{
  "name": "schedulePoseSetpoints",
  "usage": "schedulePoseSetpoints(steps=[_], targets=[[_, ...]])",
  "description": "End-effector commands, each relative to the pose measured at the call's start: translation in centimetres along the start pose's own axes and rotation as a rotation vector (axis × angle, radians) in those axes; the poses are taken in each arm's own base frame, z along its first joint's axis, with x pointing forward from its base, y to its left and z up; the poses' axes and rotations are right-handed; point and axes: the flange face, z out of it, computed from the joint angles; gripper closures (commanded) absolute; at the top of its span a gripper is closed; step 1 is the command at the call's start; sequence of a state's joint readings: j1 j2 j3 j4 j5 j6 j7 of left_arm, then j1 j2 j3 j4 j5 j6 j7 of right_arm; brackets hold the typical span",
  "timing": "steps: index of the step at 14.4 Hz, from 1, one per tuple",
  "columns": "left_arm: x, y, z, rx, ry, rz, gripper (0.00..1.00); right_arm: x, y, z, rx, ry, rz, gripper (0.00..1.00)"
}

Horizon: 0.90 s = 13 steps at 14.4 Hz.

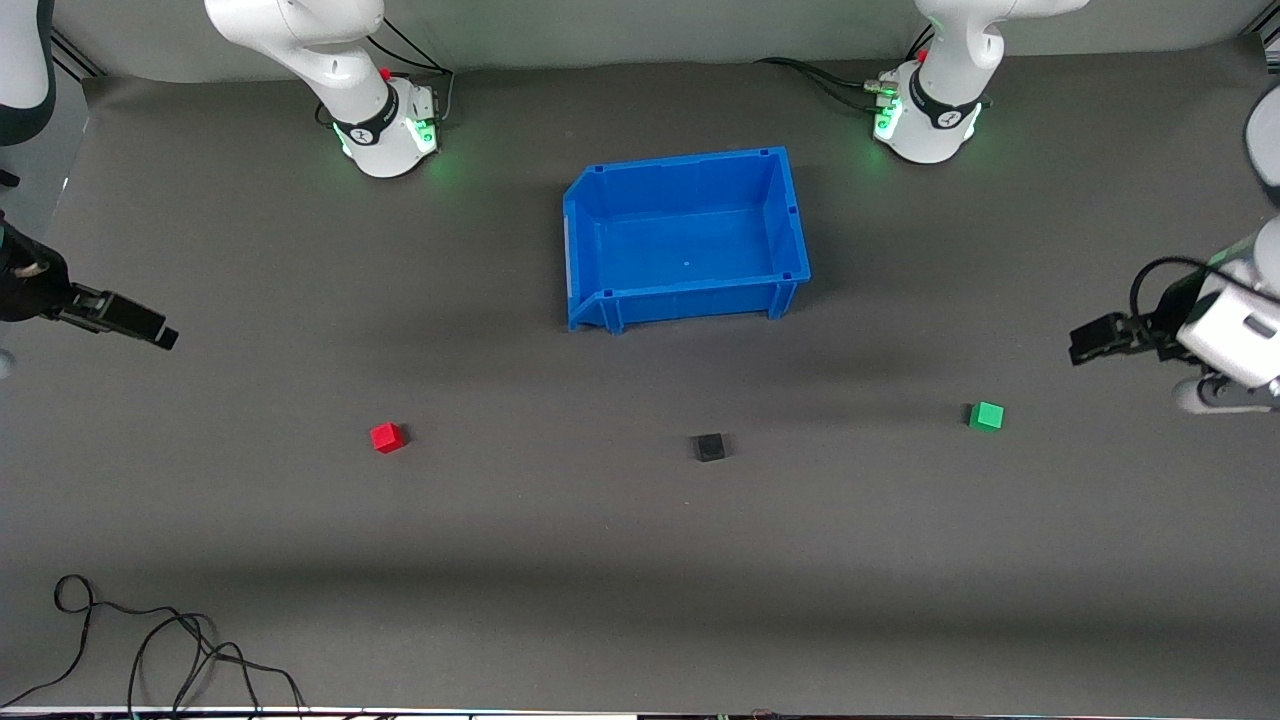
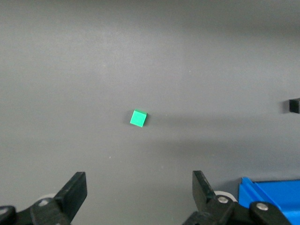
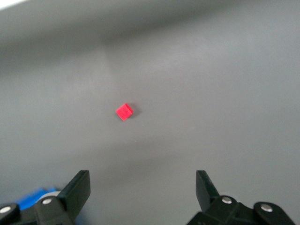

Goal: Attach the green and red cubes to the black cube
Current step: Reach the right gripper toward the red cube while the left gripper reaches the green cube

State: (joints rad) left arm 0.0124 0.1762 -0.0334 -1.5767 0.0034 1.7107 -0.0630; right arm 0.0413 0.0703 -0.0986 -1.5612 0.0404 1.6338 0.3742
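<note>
We see three separate cubes in a rough row on the grey mat (image 1: 640, 600), nearer the front camera than the blue bin (image 1: 790, 215) — red cube (image 1: 387, 437) toward the right arm's end, black cube (image 1: 709, 447) between, green cube (image 1: 986, 415) toward the left arm's. Being cubes, none has a long axis. Left gripper (image 2: 139, 192) and right gripper (image 3: 143, 190) hover over the mat with jaws spread — the wrist views show this

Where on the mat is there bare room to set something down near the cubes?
Bare mat lies between the red cube and the black cube, and between the black cube and the green cube. A wide strip nearer the front camera is free up to the loose cable. The blue bin crowds the middle.
</note>
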Motion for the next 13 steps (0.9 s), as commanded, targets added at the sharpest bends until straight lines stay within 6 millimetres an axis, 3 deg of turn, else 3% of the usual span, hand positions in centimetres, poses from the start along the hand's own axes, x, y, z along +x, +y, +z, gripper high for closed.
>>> schedulePoseSetpoints(steps=[1,3,5,8,11,13], targets=[[1.3,-1.8,2.4,0.003,-0.014,-0.012,0.0,2.1,-1.6,0.2,0.014,0.005,0.324,0.0],[2.8,-3.2,5.7,-0.005,-0.033,-0.035,0.01,2.3,-3.4,1.3,0.024,-0.02,0.524,0.0],[3.9,-2.8,8.8,-0.013,-0.038,-0.031,0.01,3.2,-4.2,4.2,0.043,-0.104,0.678,0.0],[5.3,-2.7,15.0,-0.007,-0.082,-0.022,0.0,4.7,-5.5,10.8,-0.008,-0.18,0.71,0.0],[6.4,-2.3,20.3,-0.01,-0.1,0.0,0.02,5.9,-6.7,18.8,-0.032,-0.234,0.709,0.0],[6.6,-2.2,22.9,-0.012,-0.126,0.012,0.12,5.8,-8.3,24.4,-0.049,-0.231,0.69,0.0]])
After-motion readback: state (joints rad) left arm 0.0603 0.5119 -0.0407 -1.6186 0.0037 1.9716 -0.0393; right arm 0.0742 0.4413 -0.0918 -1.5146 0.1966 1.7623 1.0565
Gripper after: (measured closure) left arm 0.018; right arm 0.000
